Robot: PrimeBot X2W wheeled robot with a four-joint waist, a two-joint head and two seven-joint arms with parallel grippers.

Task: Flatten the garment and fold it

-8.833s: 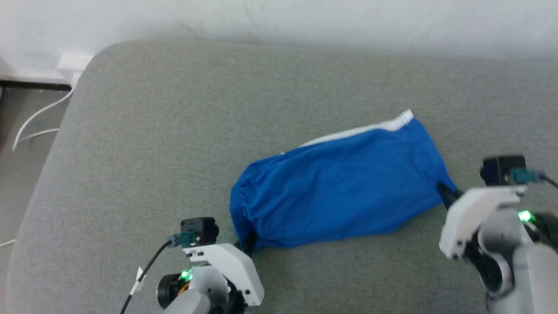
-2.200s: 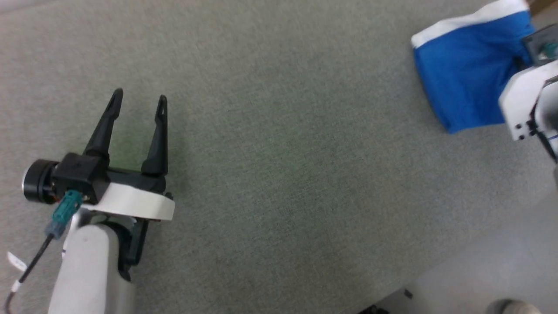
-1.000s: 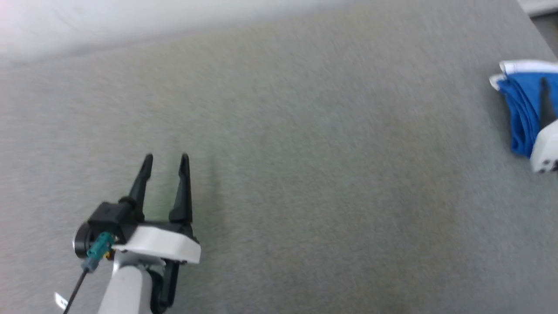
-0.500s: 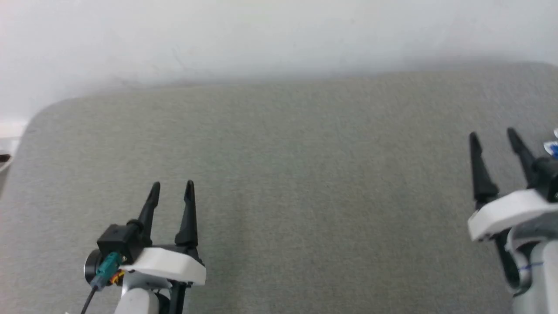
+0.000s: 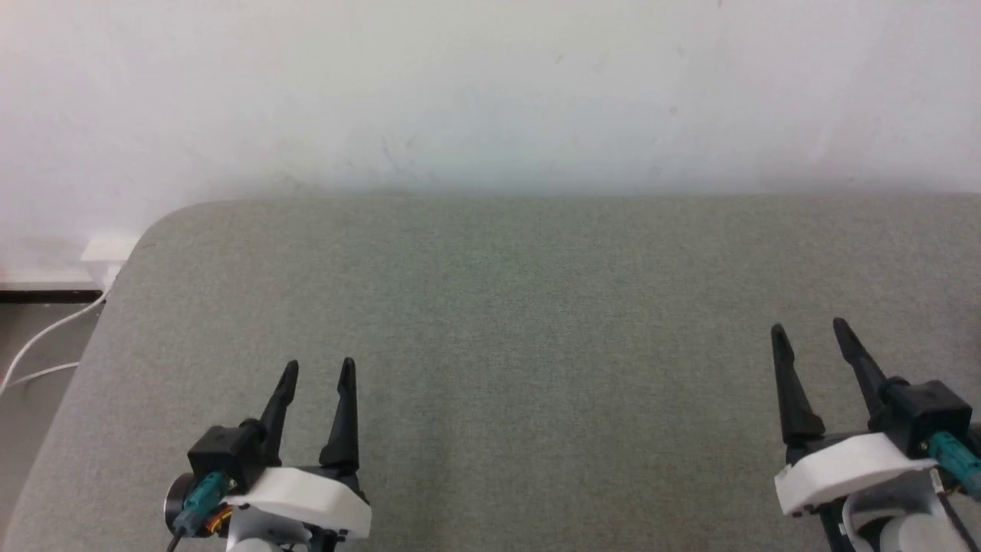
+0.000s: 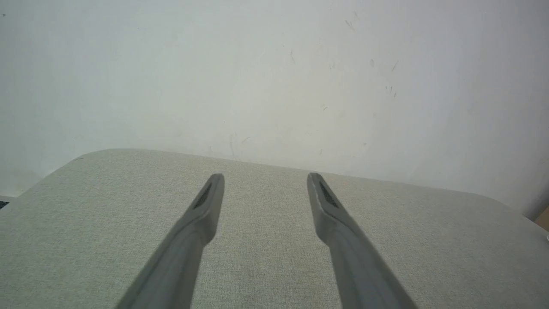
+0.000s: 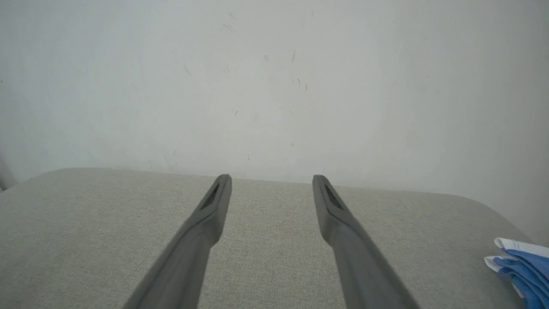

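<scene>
A corner of the royal-blue garment (image 7: 525, 270), with its white band, lies folded in layers at the lower right edge of the right wrist view, near the table's right end. My left gripper (image 5: 316, 370) stands open over the grey table at the lower left of the head view, nothing between its fingers (image 6: 206, 201). At the lower right my right gripper (image 5: 811, 333) is open and empty too, its fingers (image 7: 330, 201) pointing toward the wall, with the garment off to its right.
The grey cloth-covered table (image 5: 506, 307) has rounded corners and ends against a white wall (image 5: 490, 92). A white cable (image 5: 46, 337) and a small white box (image 5: 107, 251) sit on the floor past the table's left corner.
The head camera swung back left and up to face the wall. The right gripper let go of the folded garment, which passed out of the head view to the right. Both grippers now are raised and open.
</scene>
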